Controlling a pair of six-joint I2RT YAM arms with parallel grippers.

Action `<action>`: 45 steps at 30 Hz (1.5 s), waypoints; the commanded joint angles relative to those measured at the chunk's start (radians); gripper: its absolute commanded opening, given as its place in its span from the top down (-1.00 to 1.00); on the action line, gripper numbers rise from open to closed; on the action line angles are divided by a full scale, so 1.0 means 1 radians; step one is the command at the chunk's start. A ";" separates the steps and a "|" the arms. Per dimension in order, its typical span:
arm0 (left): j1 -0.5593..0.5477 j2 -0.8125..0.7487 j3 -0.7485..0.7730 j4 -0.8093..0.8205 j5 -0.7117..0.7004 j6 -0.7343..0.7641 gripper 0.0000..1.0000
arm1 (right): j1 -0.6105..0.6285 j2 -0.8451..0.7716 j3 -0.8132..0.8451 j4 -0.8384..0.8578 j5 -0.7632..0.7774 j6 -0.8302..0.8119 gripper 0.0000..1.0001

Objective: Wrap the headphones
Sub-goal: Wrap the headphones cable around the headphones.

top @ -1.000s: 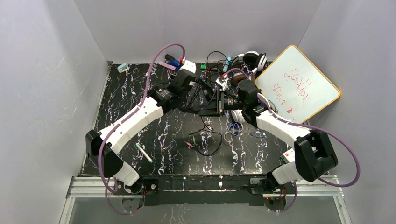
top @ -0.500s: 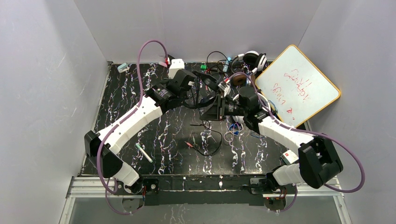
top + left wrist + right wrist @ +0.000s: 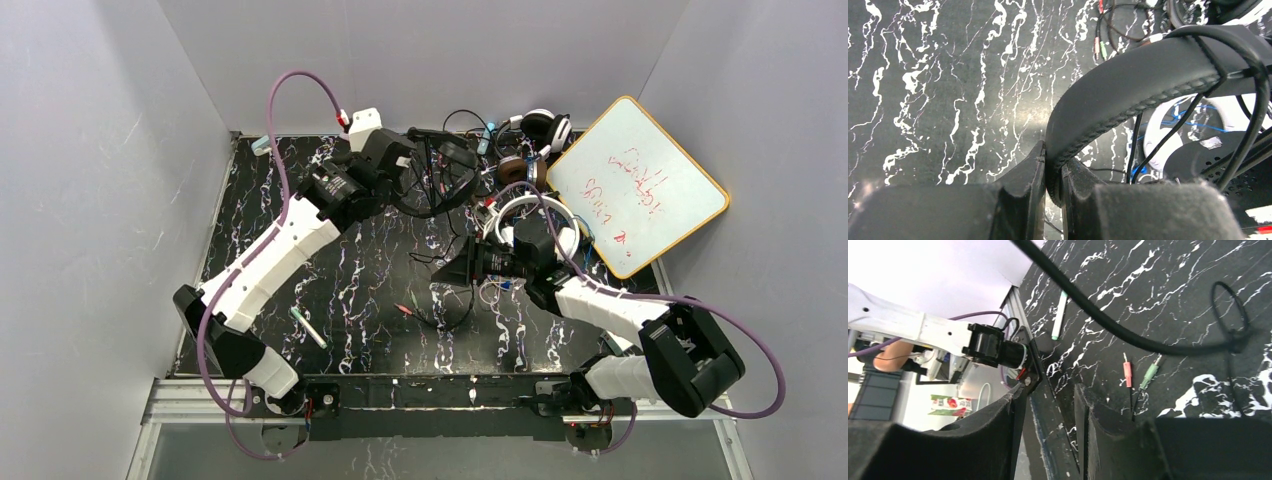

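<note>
Held aloft over rear-centre of bench (image 3: 370,290): black headphones (image 3: 1128,85), headband arcing from left hand (image 3: 1053,167) up and rightward; ear cups cut off, cord looped over band. Left hand pinched shut on headband. Right hand (image 3: 1048,395) parted, empty, mid-bench.

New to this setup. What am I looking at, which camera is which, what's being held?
Two robot arms are bolted at the near edge of a marbled table, each ending in a two-finger gripper. One picture looks down from above; the other two come from wrist cameras. The left gripper is shut on the black headphones at the headband. The right gripper is open, holding nothing. On the table lie white headphones, a green marker and two jack plugs; a whiteboard sits far right.
</note>
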 commanded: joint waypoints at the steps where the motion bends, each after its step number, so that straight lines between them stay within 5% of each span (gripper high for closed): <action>1: -0.001 0.000 0.111 -0.025 -0.002 -0.056 1.00 | 0.002 -0.056 -0.016 0.055 0.042 -0.114 0.02; 5: -0.001 0.026 0.193 -0.076 -0.005 -0.056 1.00 | 0.002 -0.115 -0.048 0.044 0.070 -0.168 -0.07; 14: 0.000 0.061 0.317 -0.108 0.001 -0.015 1.00 | 0.002 -0.249 -0.055 -0.101 0.198 -0.370 -0.72; 20: 0.002 0.120 0.465 -0.139 0.020 0.013 1.00 | 0.002 -0.296 -0.122 -0.026 0.359 -0.425 -0.97; 26: 0.002 0.134 0.520 -0.119 0.028 0.034 1.00 | 0.002 -0.261 -0.079 -0.083 0.432 -0.454 -0.97; 36: 0.003 0.148 0.572 -0.137 0.048 0.019 1.00 | 0.003 -0.088 -0.021 -0.008 0.373 -0.472 -0.64; 43: 0.005 0.137 0.565 -0.138 0.049 0.020 1.00 | 0.000 0.007 0.025 0.024 0.334 -0.478 -0.30; 45: 0.006 0.136 0.566 -0.138 0.050 0.020 1.00 | 0.003 0.023 0.032 0.035 0.319 -0.475 0.01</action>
